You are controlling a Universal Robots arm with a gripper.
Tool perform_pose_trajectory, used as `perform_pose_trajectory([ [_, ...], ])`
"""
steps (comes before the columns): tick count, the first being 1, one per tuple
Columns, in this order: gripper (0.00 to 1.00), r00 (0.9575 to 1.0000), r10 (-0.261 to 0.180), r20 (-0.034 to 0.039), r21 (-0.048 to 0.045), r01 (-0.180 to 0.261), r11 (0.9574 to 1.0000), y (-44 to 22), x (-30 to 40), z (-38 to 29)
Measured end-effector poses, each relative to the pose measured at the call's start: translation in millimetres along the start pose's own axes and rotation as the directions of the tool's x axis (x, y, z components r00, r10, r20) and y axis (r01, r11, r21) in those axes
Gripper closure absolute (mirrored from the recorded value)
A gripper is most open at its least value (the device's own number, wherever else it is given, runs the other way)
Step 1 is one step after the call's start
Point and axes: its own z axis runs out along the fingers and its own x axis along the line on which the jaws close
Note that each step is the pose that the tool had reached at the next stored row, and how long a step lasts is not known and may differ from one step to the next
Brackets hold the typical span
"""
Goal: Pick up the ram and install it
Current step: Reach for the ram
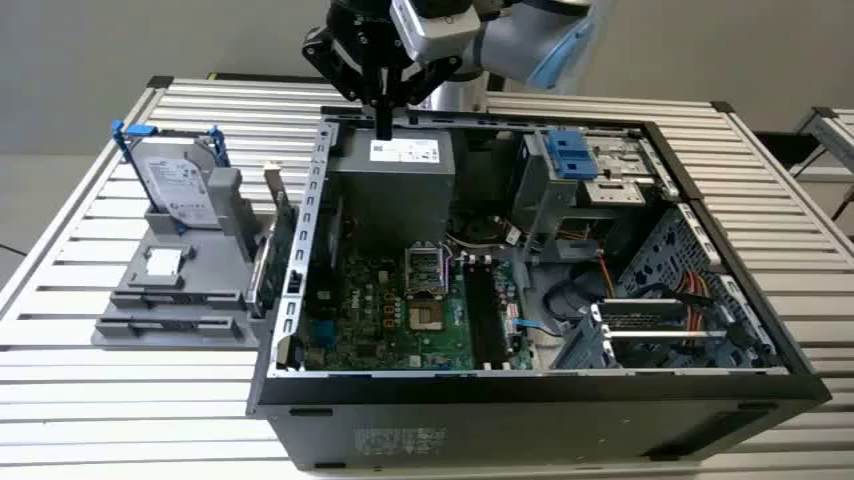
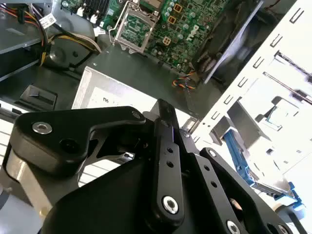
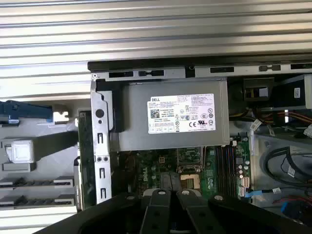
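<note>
Upper middle of the exterior view: hangs from above with the gripper pointed straight down, just over the far edge of the open computer case and its grey power supply. Brings the fingers together into one narrow tip, clamping nothing, touching nothing. Toward the exterior view's left, finds a thin green board on edge in the grey holder, just outside the case wall, near the hard drive. Cannot tell whether that is the ram or the broader card.
</note>
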Motion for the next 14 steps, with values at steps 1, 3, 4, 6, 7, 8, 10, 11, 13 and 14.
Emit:
perform_pose_trajectory([
  [1, 1.0, 1.0, 0.0, 0.0001, 0.0, 0.0, 1.0, 0.0, 0.0, 0.0],
  [3, 1.0, 1.0, 0.0, 0.0, 0.0, 0.0, 1.0, 0.0, 0.0, 0.0],
  [4, 1.0, 1.0, 0.0, 0.0, 0.0, 0.0, 1.0, 0.0, 0.0, 0.0],
  [6, 1.0, 1.0, 0.0, 0.0, 0.0, 0.0, 1.0, 0.0, 0.0, 0.0],
  [7, 1.0, 1.0, 0.0, 0.0, 0.0, 0.0, 1.0, 0.0, 0.0, 0.0],
  [8, 1.0, 1.0, 0.0, 0.0, -0.0001, 0.0, 1.0, 0.0, 0.0, 0.0],
  [10, 1.0, 1.0, 0.0, 0.0001, -0.0001, 0.0, 1.0, 0.0, 0.0, 0.0],
  [11, 1.0, 1.0, 0.0, 0.0, 0.0, 0.0, 1.0, 0.0, 0.0, 0.0],
  [13, 1.0, 1.0, 0.0, 0.0001, 0.0, 0.0, 1.0, 0.0, 0.0, 0.0],
  [14, 1.0, 1.0, 0.0, 0.0001, -0.0001, 0.0, 1.0, 0.0, 0.3, 0.0],
])
